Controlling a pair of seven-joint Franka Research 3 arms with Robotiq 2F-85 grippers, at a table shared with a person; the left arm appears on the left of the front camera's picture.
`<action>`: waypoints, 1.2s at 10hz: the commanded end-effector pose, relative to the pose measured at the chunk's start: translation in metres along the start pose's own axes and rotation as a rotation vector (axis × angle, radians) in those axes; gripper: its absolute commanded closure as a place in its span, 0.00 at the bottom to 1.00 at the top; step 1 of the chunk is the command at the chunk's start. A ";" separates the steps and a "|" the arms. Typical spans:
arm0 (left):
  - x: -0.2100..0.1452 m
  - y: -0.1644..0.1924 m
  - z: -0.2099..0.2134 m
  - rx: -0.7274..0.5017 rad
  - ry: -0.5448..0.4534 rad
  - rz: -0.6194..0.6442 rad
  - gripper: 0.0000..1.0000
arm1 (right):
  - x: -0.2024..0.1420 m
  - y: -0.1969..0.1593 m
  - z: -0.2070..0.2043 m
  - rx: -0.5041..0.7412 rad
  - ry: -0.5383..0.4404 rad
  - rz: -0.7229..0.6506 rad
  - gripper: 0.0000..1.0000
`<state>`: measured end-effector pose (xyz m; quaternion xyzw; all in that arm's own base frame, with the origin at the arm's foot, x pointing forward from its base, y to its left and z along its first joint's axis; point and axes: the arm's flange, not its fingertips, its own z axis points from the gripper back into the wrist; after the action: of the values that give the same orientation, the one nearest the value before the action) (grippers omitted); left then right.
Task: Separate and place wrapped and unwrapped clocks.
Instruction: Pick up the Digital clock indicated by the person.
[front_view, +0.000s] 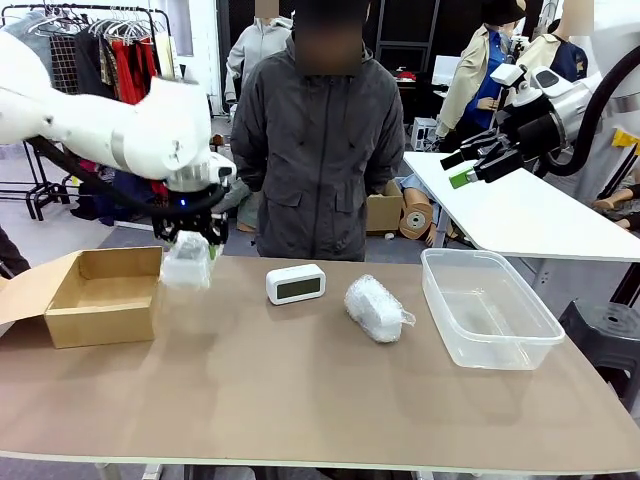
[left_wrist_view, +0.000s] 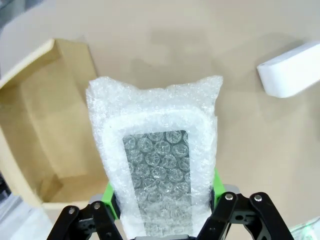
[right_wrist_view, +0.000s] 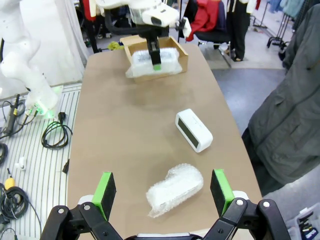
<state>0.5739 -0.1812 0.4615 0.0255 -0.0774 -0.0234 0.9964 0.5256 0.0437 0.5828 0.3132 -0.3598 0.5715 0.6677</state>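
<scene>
Left fingers (left_wrist_view: 111, 197) clamped the wrapped clock (front_view: 187, 262) off the tabletop (front_view: 300, 380) at frame left, just beside the cardboard box (front_view: 100, 295), probably its bin; right fingers (front_view: 460, 180) hung wide and empty upper right, out of the way.

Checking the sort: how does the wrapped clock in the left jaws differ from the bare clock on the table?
The wrapped clock is covered in bubble wrap; the bare clock shows a white case. The wrapped clock hangs in the left jaws by the box; the bare clock rests on the table. Both are rounded rectangles with dark screens.
</scene>
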 end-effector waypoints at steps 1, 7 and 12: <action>0.005 0.017 0.038 -0.062 -0.032 -0.001 1.00 | 0.001 0.000 0.001 0.002 -0.001 0.002 0.00; 0.008 0.088 0.105 -0.053 -0.107 0.117 1.00 | 0.001 0.000 0.001 0.002 -0.001 0.002 0.00; 0.013 0.085 0.102 -0.029 -0.110 0.121 1.00 | 0.001 0.000 0.001 0.002 -0.001 0.002 0.00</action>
<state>0.5741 -0.1029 0.5661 0.0062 -0.1300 0.0298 0.9910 0.5256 0.0436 0.5828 0.3132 -0.3598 0.5714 0.6678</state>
